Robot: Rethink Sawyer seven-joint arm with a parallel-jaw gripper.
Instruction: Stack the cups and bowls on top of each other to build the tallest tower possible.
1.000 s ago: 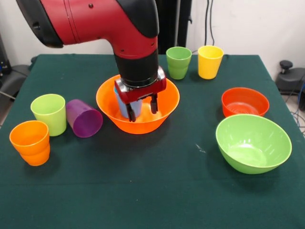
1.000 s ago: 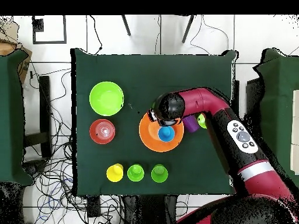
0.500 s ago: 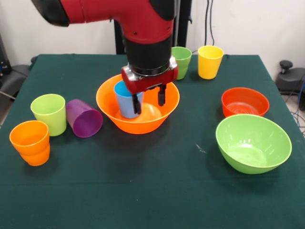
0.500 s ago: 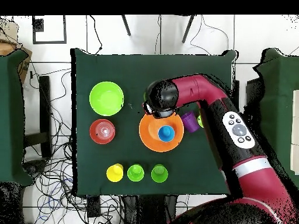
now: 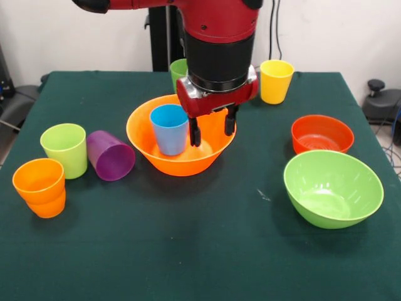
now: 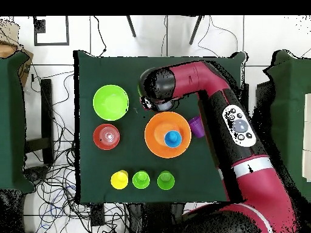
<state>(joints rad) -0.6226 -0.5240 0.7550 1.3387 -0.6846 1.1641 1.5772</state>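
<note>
Standing upright at frame centre, blue cup (image 5: 170, 128) sitting inside large orange bowl (image 5: 180, 158), gripper (image 5: 213, 128) hovering just right of it, fingers (image 5: 195, 133) spread and grasping nothing.

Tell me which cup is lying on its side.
The purple cup, tipped over beside the upright lime cup. Every other cup stands upright.
</note>
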